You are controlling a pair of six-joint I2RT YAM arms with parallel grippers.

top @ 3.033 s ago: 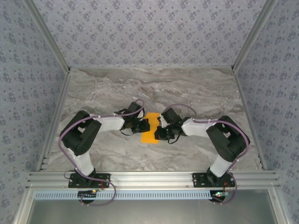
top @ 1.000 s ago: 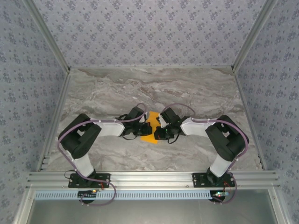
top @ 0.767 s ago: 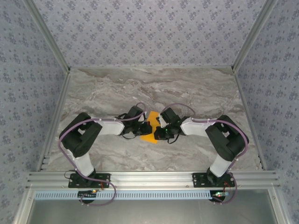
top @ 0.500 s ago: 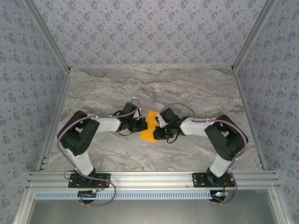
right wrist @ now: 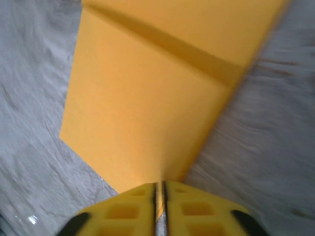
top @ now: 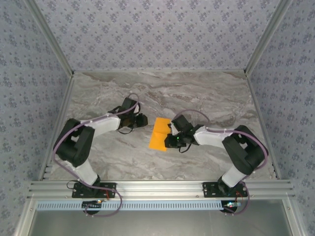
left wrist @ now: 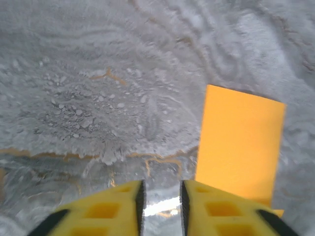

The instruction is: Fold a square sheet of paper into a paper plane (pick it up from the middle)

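**Square sheet of paper** (top: pixel 159 133) (left wrist: pixel 241 142) (right wrist: pixel 147 98): thin, bright orange, matte, unmarked. It shows as an oblong with one straight fold line across about its middle. It lies at the middle of the surface (top: pixel 211 98).

**Right jaws:** yellow plastic with recessed pockets, closed to a hairline slit on the sheet's right edge.

**Left jaws:** the same yellow plastic, parted by a narrow gap and empty, near the paper's left side and apart from it.

**Surface:** grey-white marble pattern with brownish veins and a faint gloss.

**Room:** walls (top: pixel 157 29) in blue-grey floral print on three sides. An aluminium rail (top: pixel 162 188) runs along the near edge.
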